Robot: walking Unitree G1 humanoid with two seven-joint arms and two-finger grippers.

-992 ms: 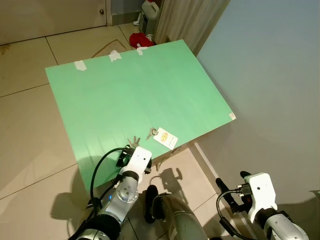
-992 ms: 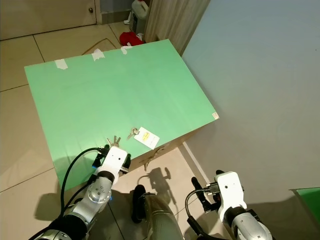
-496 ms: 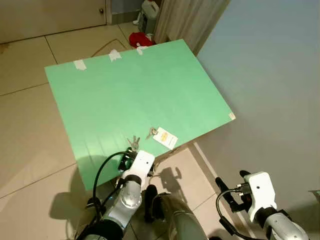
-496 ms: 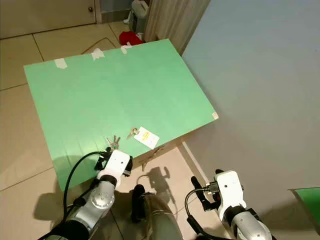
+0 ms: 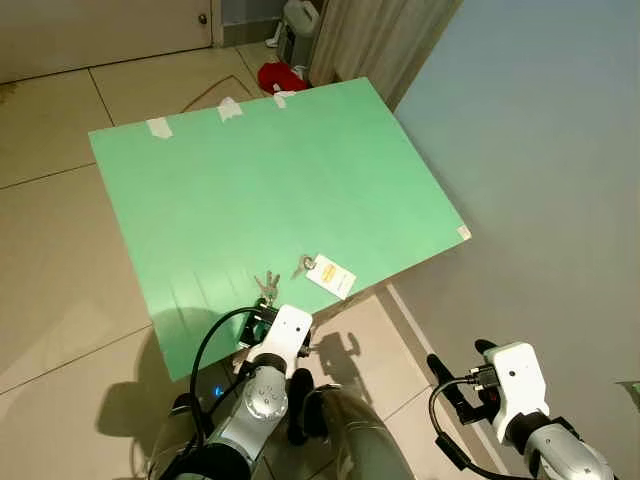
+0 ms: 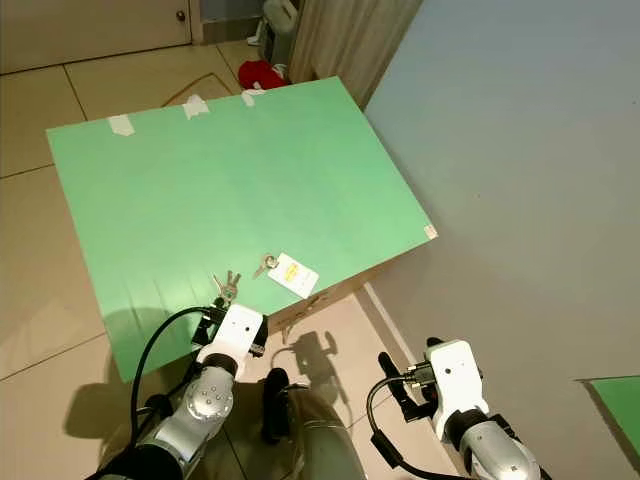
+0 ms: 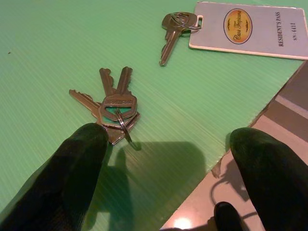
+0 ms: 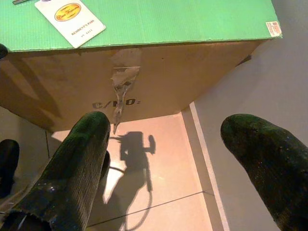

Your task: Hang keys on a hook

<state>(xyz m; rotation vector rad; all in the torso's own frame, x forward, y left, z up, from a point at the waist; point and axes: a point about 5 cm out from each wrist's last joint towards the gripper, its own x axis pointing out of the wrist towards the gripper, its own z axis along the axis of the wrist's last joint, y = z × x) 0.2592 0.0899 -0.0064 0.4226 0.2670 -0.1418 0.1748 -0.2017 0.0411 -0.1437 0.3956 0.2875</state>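
A bunch of silver keys (image 7: 113,108) on a ring lies on the green board (image 5: 260,180), close to its near edge (image 5: 266,287). Just right of it lies a single key (image 7: 175,26) tied to a white resident's pass tag (image 5: 330,274). My left gripper (image 7: 178,159) hovers open at the board's near edge, right in front of the bunch, with one black finger (image 7: 82,159) almost touching the keys and nothing held. My right gripper (image 8: 173,159) hangs open lower on the right, over the floor in front of the cardboard box (image 8: 159,72).
The green board tops a cardboard box standing against a grey wall on the right. Tape strips (image 5: 158,128) mark its far edge. A red object (image 5: 280,77), a white jug (image 5: 300,18) and a curtain (image 5: 380,40) stand beyond it. Tiled floor surrounds the box.
My left gripper has drawn back a little toward the board's near edge, so the key bunch is uncovered. The keys and the right arm have barely moved.
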